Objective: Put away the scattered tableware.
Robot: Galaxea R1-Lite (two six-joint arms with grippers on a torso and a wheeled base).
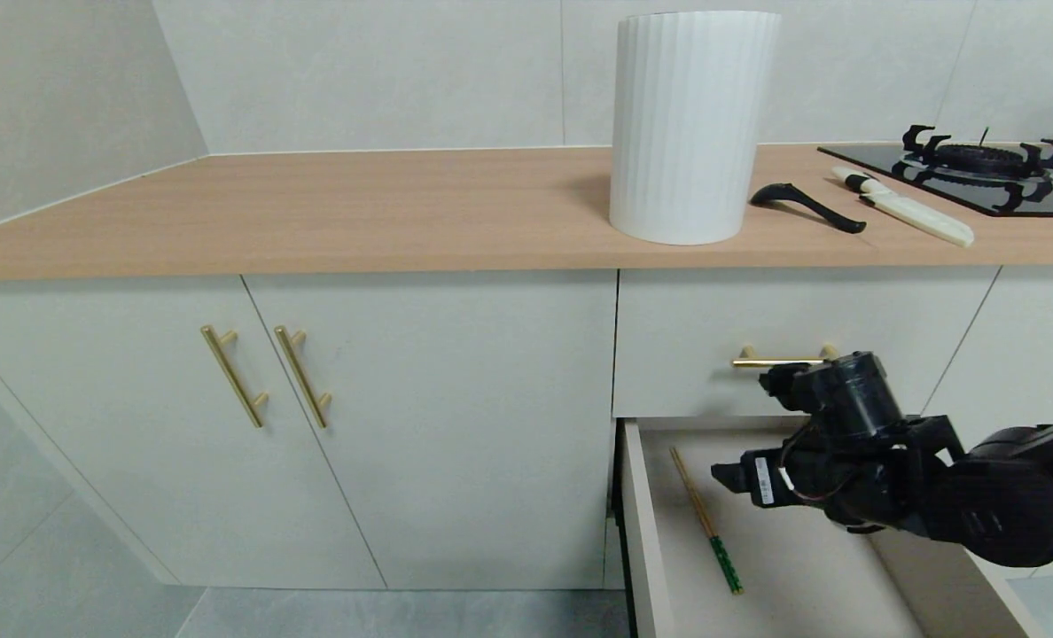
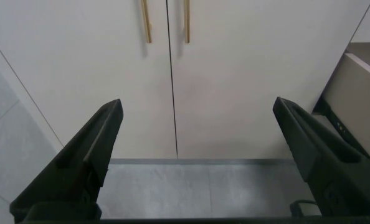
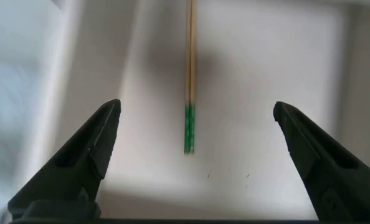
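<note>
Starting nearest: got the right gripper [image 1: 732, 480] hanging over the open drawer [image 1: 643, 532], spread wide, nothing in it. Looking down at an angle on the chopsticks [image 3: 189, 81], flat as a pair on the drawer floor, green ends toward the front, closer to the left wall. Reads like a drop-off already done, hence the wide-open, empty gripper above them. Only guessing, though.

Over to the left gripper [image 2: 195, 112]: also wide open and empty, parked low, facing the two cabinet doors [image 2: 172, 81] with the brass handles. Probably just out of the way, with nothing to grab there.

Up on the counter [image 1: 358, 213], more to tidy: a black utensil [image 1: 806, 206] and a white knife [image 1: 915, 215], side by side just right of the tall white ribbed container [image 1: 690, 124]. One end of the knife just beside the hob [image 1: 978, 177]. All on the right side, so handy for the right arm.

Next up, likely lifting clear of the drawer and going for one of those. Worth watching the shut drawer above, with its handle [image 1: 779, 361] right beside the wrist.
</note>
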